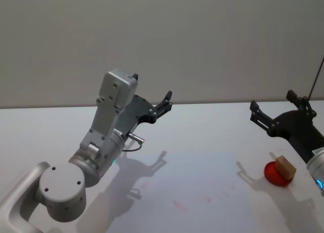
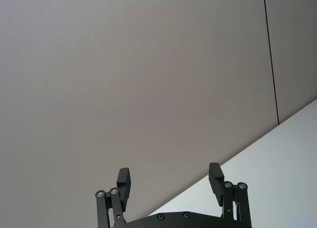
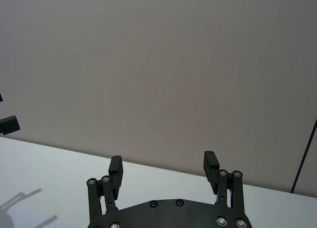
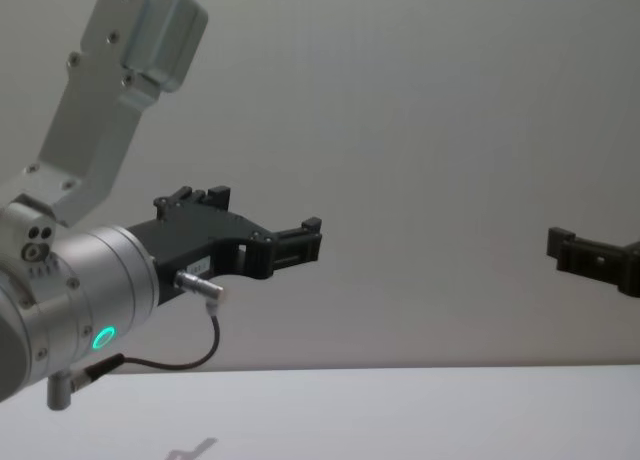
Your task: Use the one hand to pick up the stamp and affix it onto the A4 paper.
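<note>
**Stamp sits on its red pad, both claws up in the air**

The stamp [image 1: 285, 167] is a small wooden block resting on a round red pad [image 1: 273, 175], towards the pad's right side. The pad lies on the white table [image 1: 212, 142], far over on the robot's right and close to its body. Nothing is touching the stamp.

The right gripper [image 1: 272, 102] hangs above the table, just beyond the stamp and clear of it. It points away from the robot towards the plain wall [image 1: 202, 40]. In the right wrist view its claw [image 3: 163, 168] is spread wide, with only wall and table edge between the two fingers [image 3: 115, 169]. In the chest view it pokes in at the right edge [image 4: 580, 252], well above the tabletop.

The left gripper [image 1: 168, 101] is raised on its big silver arm over the left half of the table, well apart from the stamp. It also aims up towards the wall. Its claw is spread too, and holds nothing in the left wrist view [image 2: 169, 181]. The chest view shows it from the side [image 4: 310, 238], with a green light glowing on the wrist behind it.
</note>
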{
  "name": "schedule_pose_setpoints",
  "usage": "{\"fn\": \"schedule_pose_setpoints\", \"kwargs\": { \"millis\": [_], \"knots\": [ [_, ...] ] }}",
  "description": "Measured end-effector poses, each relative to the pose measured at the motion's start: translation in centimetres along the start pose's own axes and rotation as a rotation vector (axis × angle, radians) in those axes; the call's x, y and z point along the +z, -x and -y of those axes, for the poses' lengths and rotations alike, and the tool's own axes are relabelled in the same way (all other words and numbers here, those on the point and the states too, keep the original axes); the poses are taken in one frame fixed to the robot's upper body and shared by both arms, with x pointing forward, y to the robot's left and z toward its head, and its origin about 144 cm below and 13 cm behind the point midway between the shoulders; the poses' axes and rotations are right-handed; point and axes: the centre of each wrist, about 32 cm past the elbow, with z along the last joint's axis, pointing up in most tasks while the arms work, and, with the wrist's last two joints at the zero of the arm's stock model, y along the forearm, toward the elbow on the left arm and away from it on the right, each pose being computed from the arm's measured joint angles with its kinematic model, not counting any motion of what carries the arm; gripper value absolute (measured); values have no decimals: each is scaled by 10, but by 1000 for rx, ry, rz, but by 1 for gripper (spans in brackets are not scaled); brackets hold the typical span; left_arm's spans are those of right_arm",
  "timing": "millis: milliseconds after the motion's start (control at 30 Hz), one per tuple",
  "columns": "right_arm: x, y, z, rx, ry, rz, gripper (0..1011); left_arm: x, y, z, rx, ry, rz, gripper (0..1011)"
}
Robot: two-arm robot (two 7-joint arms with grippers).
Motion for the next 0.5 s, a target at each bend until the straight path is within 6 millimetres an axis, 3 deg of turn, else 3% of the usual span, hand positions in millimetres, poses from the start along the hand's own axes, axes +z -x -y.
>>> {"fn": "schedule_pose_setpoints", "kwargs": {
  "millis": [500],
  "knots": [
    [0,0,0,0,0,0,1001,0,0,0,0,0,0,1001]
  ]
}}
